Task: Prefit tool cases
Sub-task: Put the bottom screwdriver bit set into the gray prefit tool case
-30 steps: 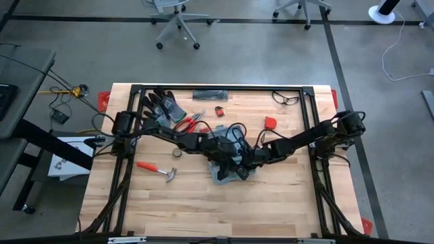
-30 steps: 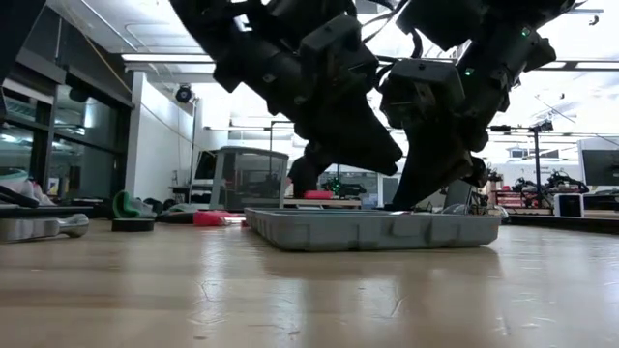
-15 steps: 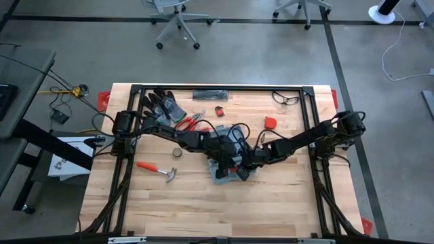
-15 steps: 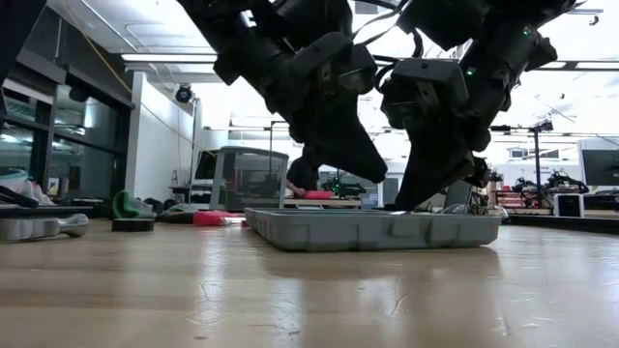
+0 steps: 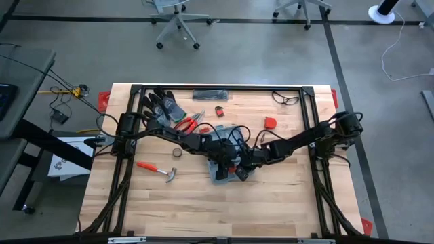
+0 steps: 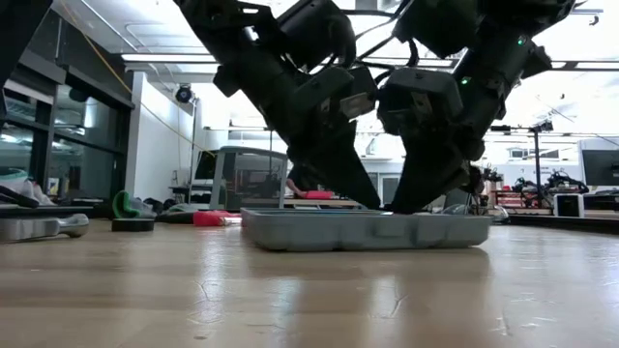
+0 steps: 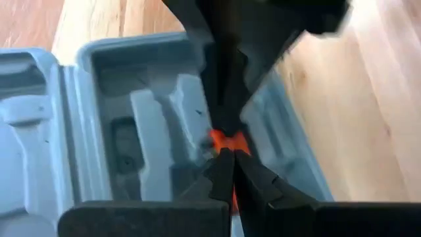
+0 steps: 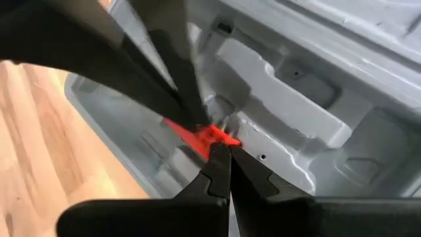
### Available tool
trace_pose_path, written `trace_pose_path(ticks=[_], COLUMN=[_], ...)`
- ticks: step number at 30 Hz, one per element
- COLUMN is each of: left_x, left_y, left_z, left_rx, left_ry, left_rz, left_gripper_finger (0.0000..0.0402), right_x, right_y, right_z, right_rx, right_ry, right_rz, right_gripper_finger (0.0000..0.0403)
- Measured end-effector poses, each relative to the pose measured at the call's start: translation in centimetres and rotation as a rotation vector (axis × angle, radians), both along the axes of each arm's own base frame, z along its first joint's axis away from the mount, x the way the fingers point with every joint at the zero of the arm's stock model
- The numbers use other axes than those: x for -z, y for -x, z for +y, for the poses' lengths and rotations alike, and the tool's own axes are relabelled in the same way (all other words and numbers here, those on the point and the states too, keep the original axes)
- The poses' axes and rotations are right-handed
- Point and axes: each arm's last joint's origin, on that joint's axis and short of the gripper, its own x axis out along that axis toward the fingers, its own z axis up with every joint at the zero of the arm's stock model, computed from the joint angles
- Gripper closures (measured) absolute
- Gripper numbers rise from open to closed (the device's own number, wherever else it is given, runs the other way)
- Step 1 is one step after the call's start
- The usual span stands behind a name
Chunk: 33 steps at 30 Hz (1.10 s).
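Note:
The blue-grey tool case (image 5: 222,174) lies open and flat on the table, its moulded recesses facing up (image 7: 131,118) (image 8: 296,99). In the low view it is a shallow tray (image 6: 366,230). Both arms meet over it. My left gripper (image 7: 229,157) and my right gripper (image 8: 220,150) both reach down into the same recess, tip to tip. Each is shut on a small orange-red piece (image 7: 226,141) (image 8: 209,137). In the high view the two grippers (image 5: 230,163) (image 5: 239,167) hide all but a bit of that piece. My left gripper pinches the orange-red piece between its fingertips (image 7: 222,164), slanting down into the case from the table's left. Orange shows in the slit between the fingers. The piece sits low in a recess of the case. My right gripper pinches the other end of the orange-red piece (image 8: 214,141) between its two fingertips, slanting down from the table's right. Only a small part of the piece shows beyond the tips; my left gripper's fingers (image 8: 171,92) cover the rest.
Left of the case lie an orange-handled hammer (image 5: 157,169) and a tape roll (image 5: 177,153). Toward the far edge are dark gloves (image 5: 161,105), red-handled pliers (image 5: 190,123), a small red item (image 5: 219,110), a black strip (image 5: 209,94), a red tape measure (image 5: 270,123) and glasses (image 5: 285,99).
My left gripper has come down from above the case into its tray, beside my right gripper, which has stayed low in the case. The case has shifted a little toward the table's left.

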Motion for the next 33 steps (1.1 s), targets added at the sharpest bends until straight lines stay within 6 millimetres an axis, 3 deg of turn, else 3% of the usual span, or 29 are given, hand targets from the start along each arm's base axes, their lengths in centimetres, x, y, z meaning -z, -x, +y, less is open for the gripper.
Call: trace_pose_path(ticks=[5, 13, 33], left_x=[0.9, 3.4, 0.3], left_y=[0.2, 0.1, 0.4], left_z=[0.0, -1.1, 0.8], left_rx=[0.014, 0.077, 0.06], left_ry=[0.015, 0.059, -0.005], left_rz=[0.03, 0.094, 0.044], left_gripper_finger=[0.0401, 0.0401, 0.0401], right_x=[1.4, 1.6, 1.8], right_y=[-0.5, -0.5, -0.5], right_z=[0.2, 0.4, 0.2], right_rx=[0.013, -0.024, -0.002], right_ry=[-0.031, -0.068, -0.045], right_rz=[0.013, 0.034, 0.024], right_gripper_finger=[0.0403, 0.0403, 0.0403])
